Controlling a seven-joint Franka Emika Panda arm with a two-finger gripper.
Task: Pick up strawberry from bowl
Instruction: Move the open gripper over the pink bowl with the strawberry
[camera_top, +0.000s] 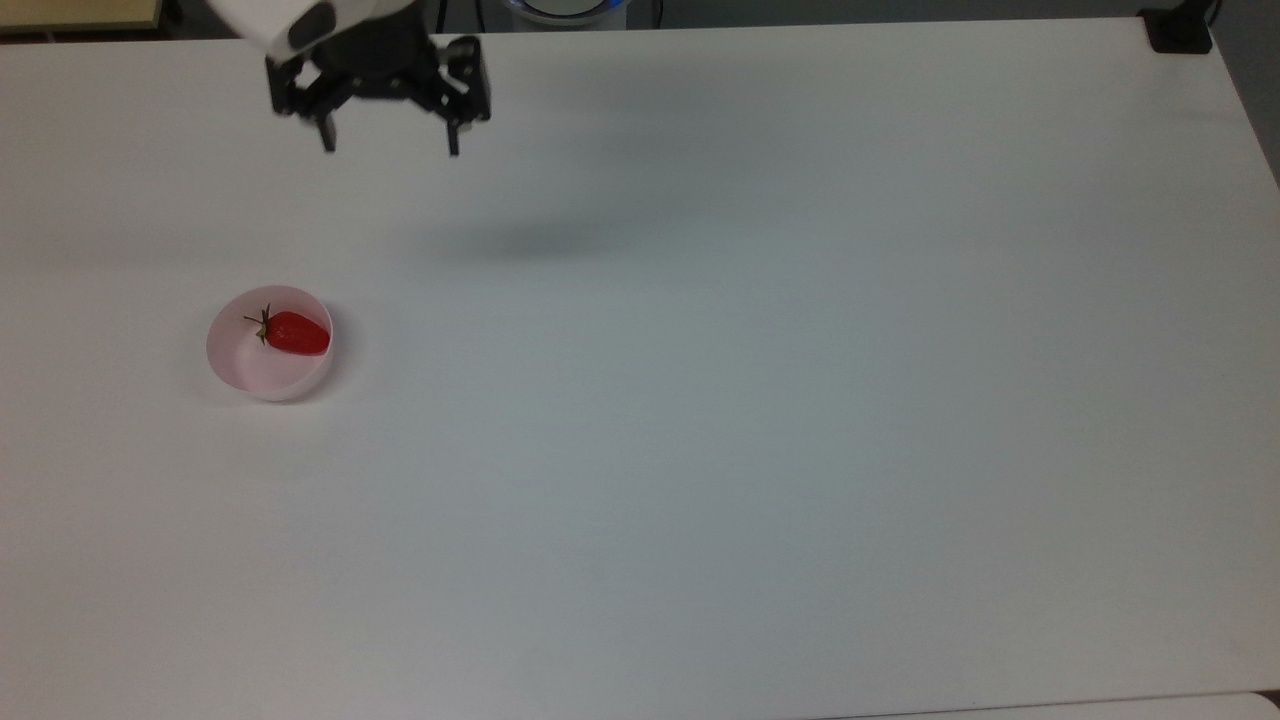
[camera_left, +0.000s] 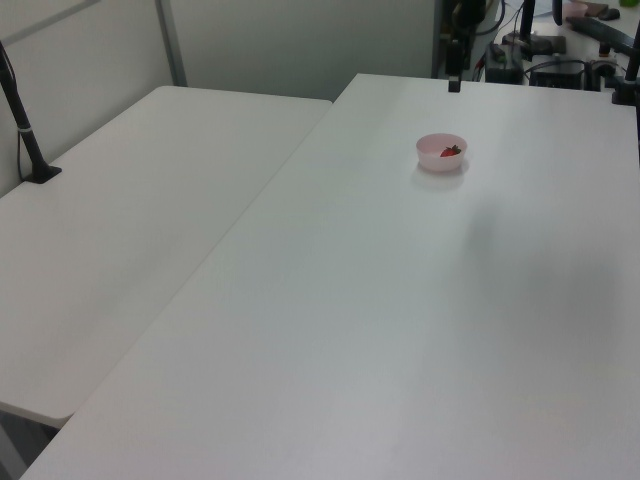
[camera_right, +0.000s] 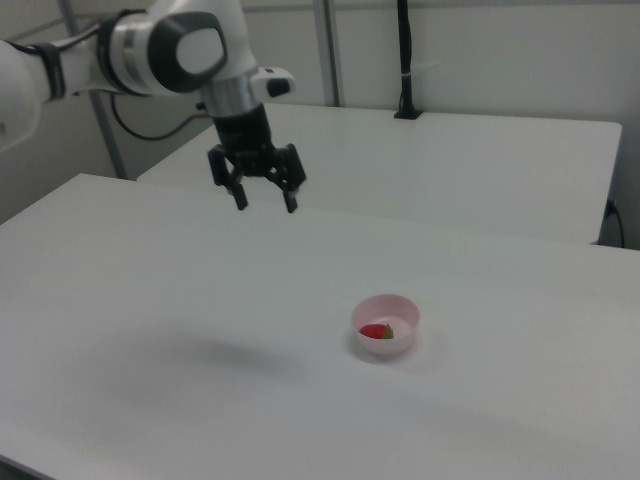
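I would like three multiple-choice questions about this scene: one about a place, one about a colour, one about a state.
1. Where does the strawberry lie?
A. in the bowl
B. on the bare table
C. in the gripper

2. What colour is the bowl?
A. blue
B. pale pink
C. black

3. How is the gripper?
A. shut on the fruit
B. open, empty
C. resting in the bowl

Answers:
1 A: the strawberry lies inside the bowl.
2 B: its wall is pale pink.
3 B: the gripper has its fingers spread, well above the table.

White table (camera_top: 700, 450) — pink bowl (camera_top: 250, 375) on it.
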